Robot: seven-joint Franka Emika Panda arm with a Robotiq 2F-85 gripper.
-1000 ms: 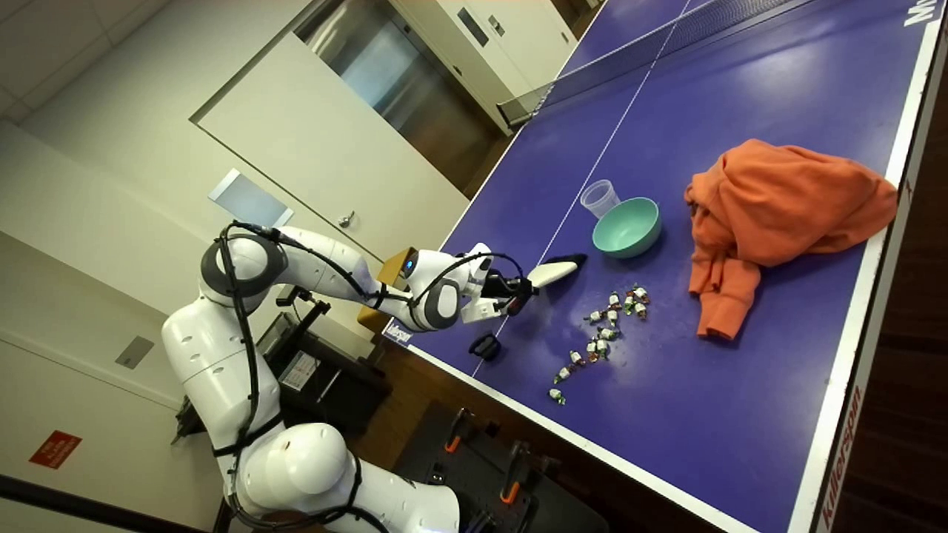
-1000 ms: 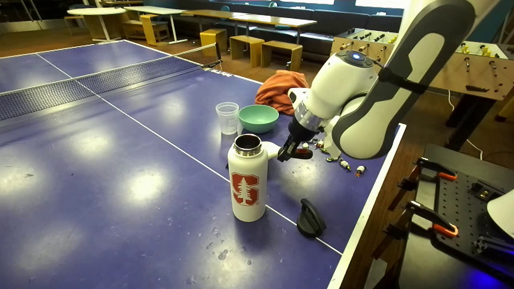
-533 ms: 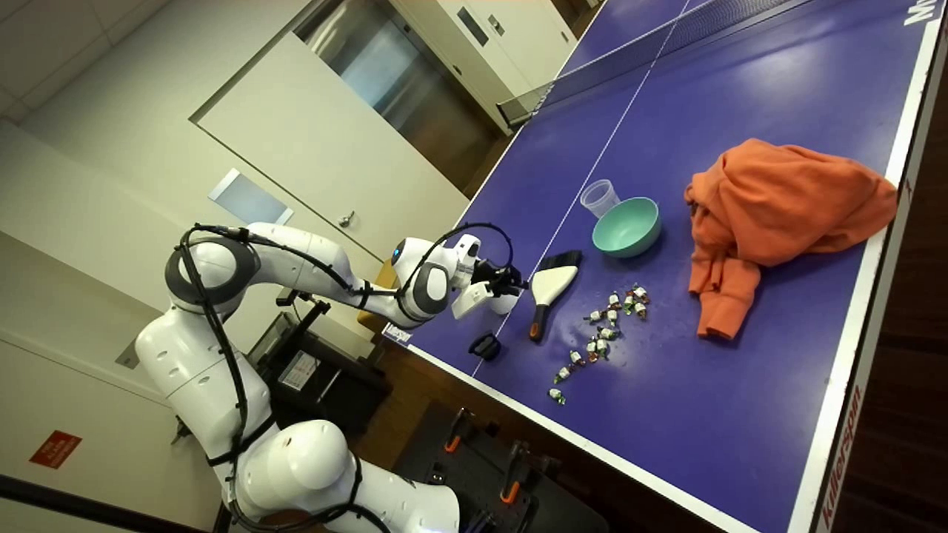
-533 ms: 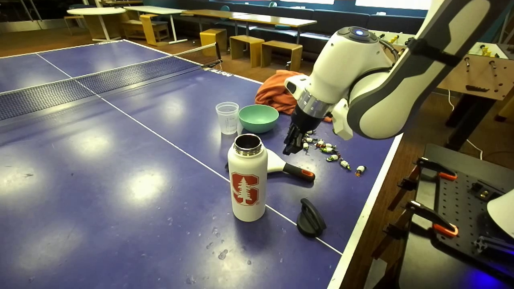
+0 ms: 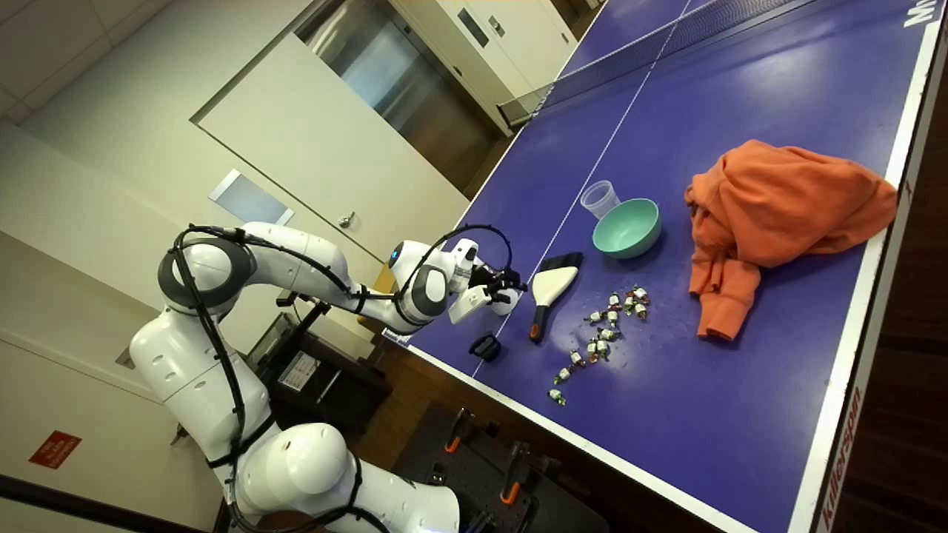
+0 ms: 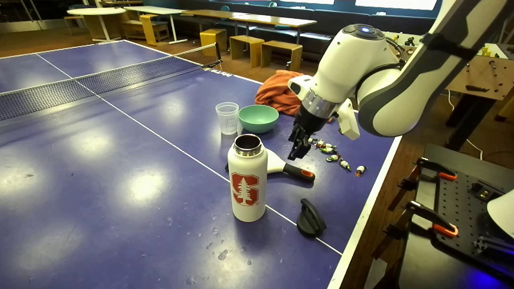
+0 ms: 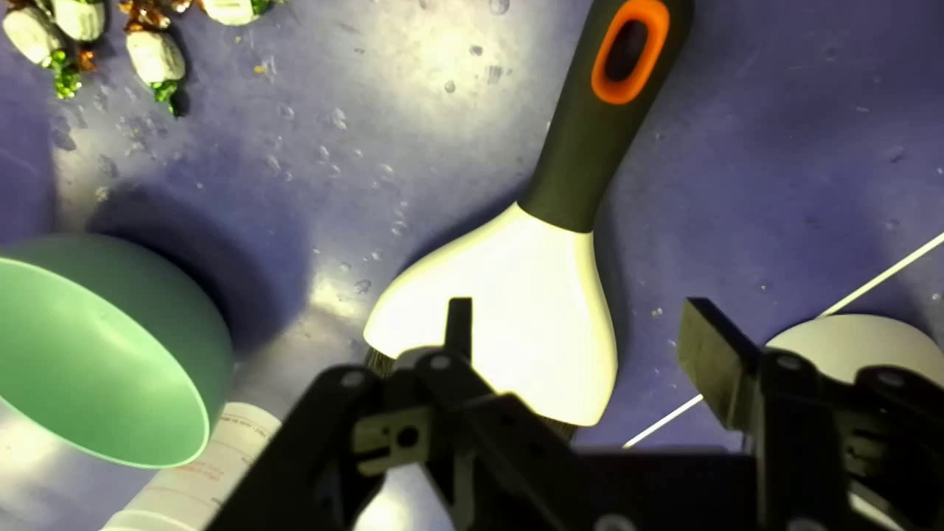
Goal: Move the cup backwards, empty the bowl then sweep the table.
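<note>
- We see, left of the claw (image 7: 579, 328) in the wrist view, the smooth round bowl (image 7: 110, 346) and translucent cup (image 7: 205, 466).
- The claw gapes wide.
- Gripped a second ago, the bristled brush (image 7: 531, 273) lies below on glossy bench (image 7: 398, 125).

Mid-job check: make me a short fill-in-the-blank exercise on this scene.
The candies lie on the ____, not in the bowl.
Beside the bowl stands a translucent ____.
The brush lies flat, whereas the bottle stands ____.
The pincer holds ____.

Missing words: table; cup; upright; nothing.
</note>
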